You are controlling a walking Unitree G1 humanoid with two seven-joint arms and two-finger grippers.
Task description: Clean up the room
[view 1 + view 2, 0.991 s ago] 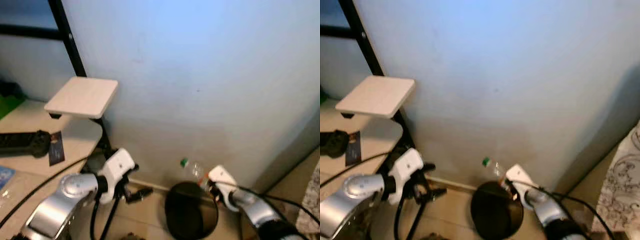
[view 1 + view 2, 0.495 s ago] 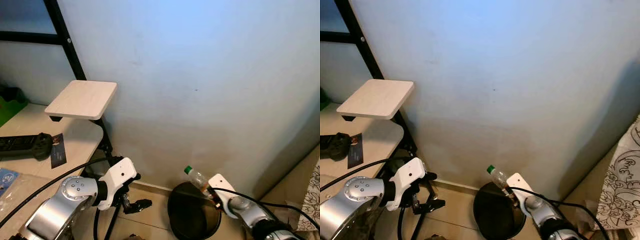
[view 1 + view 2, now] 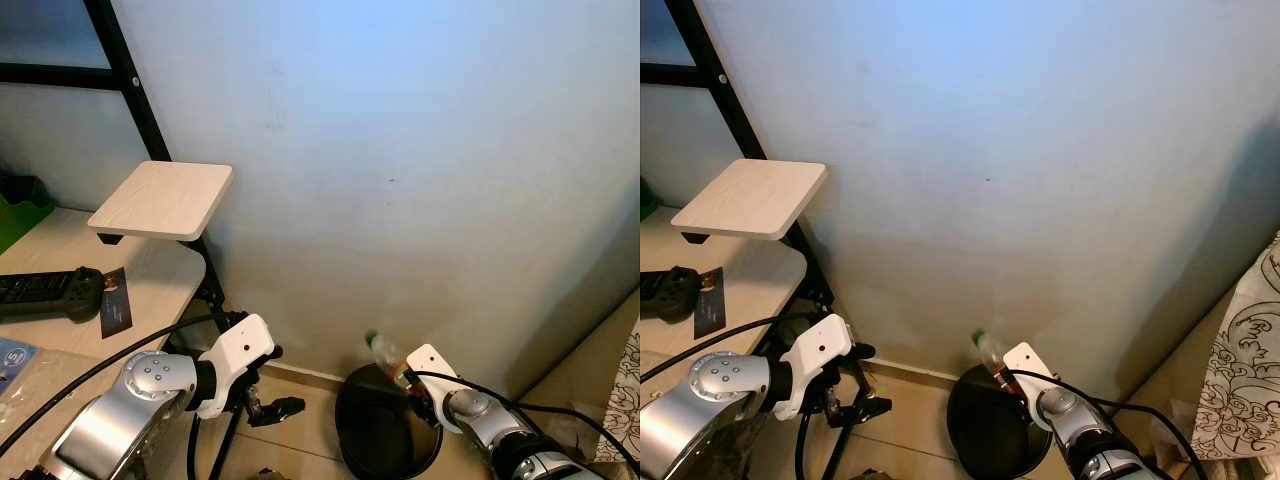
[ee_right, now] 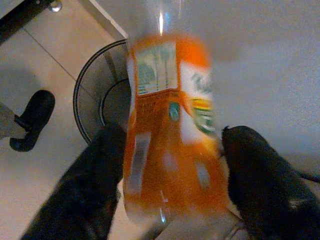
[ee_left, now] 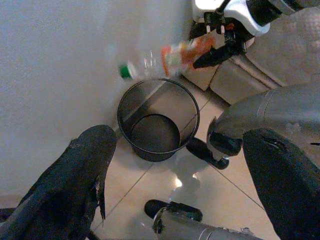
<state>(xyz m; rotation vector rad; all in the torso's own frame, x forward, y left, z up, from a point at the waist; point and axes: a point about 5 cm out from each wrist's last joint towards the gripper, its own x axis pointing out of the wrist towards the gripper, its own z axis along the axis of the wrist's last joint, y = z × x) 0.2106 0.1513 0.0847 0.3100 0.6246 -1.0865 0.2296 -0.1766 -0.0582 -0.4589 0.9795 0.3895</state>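
**Inspector:** State the position of the bottle [image 5: 165,56] relative to the bin.

**Assistant:** It sits over the rim of the black mesh waste bin [image 5: 157,121], on the wall side, and not yet inside. The bin stands on the tiled floor against the pale wall [image 3: 400,150]. The bottle's green cap points toward the wall and away from the right gripper [image 4: 170,200], so its long axis runs out along the fingers and is tilted (in the left wrist view it looks closer to level than upright, and blurred).

**Inspector:** Grip condition?

**Assistant:** The right gripper's two black fingers [image 4: 90,180] are opening around the orange-labelled body, one on each side. It is letting go of the lower half, with the cap end free.

**Inspector:** And the other arm?

**Assistant:** The left gripper [image 5: 175,185] hangs spread wide with nothing between its fingers, off to the side of the bin near the desk [image 3: 150,270]. The right arm is the nearer one and the one at work.

**Inspector:** Your finding?

**Assistant:** In my judgement the drop depends on one thing: the bottle's body must come over the bin's mouth, since the cap end overhangs the far rim. The release now risks it glancing off the rim or the wall.
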